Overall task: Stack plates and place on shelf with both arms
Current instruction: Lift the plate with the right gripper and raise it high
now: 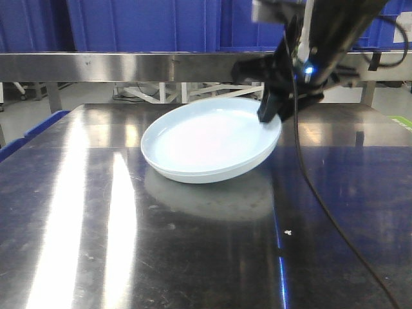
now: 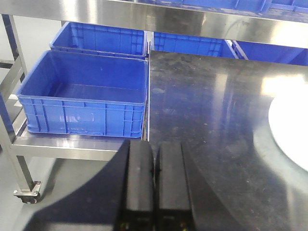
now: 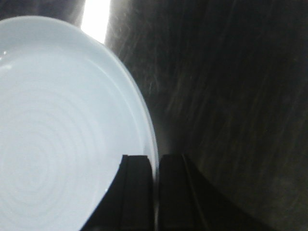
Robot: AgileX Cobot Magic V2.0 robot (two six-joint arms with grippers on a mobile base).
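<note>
Plates: plates [image 1: 206, 138] are tilted up over mid-desk. A second rim line under the top one makes me read two, stacked, though I can't be sure.
Right hand: right hand [image 3: 156, 161] is pinching the plates' far right rim, with the rim between its fingers.
Left hand: left hand [image 2: 154, 147] has its fingers pressed together on nothing, over the desk's [image 1: 193, 257] left edge, beside blue crates [image 2: 86, 91].
Key relation: the plates lie right of my left hand, well apart. Their free left rim faces it.
Shelf: steel shelf [image 1: 129, 64] lies far, behind the plates.
</note>
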